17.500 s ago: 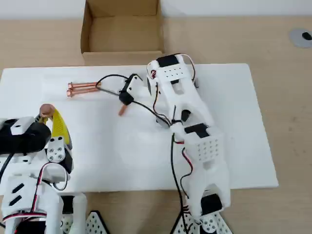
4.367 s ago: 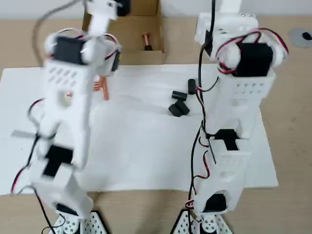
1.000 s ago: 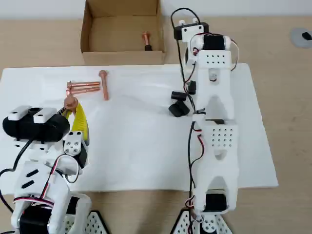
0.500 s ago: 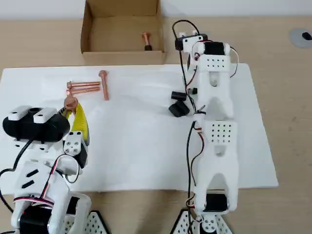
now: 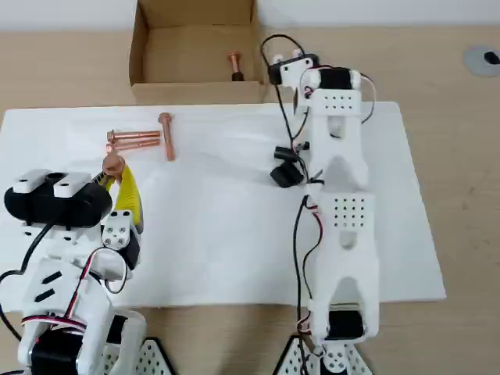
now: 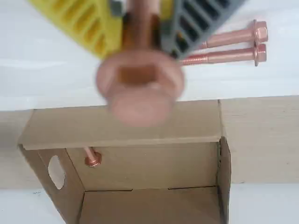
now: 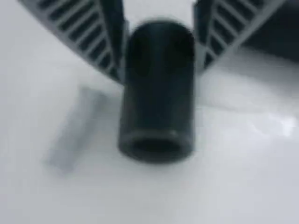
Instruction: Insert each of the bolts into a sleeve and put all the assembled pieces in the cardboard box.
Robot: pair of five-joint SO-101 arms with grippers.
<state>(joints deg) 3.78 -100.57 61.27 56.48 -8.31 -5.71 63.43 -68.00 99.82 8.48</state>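
My left gripper (image 6: pixel 140 28) is shut on a copper bolt (image 6: pixel 140 86), its head towards the camera. In the high view that bolt (image 5: pixel 114 164) sits at the yellow finger's tip, over the mat's left side. My right gripper (image 7: pixel 159 28) is shut on a black sleeve (image 7: pixel 156 93), just above the white mat. Three more black sleeves (image 5: pixel 286 164) lie beside the right arm (image 5: pixel 336 101). Three loose bolts (image 5: pixel 141 139) lie on the mat at the far left. The cardboard box (image 5: pixel 141 47) holds one assembled piece (image 5: pixel 234 66).
The white mat (image 5: pixel 226 226) covers the middle of the wooden table. The box (image 6: pixel 51 140) stands just past the mat's far edge, its open side up. A grey disc (image 5: pixel 481 59) lies at the far right of the table.
The right arm's far end has swung a little to the left over the last second. The left arm has kept still with its bolt.
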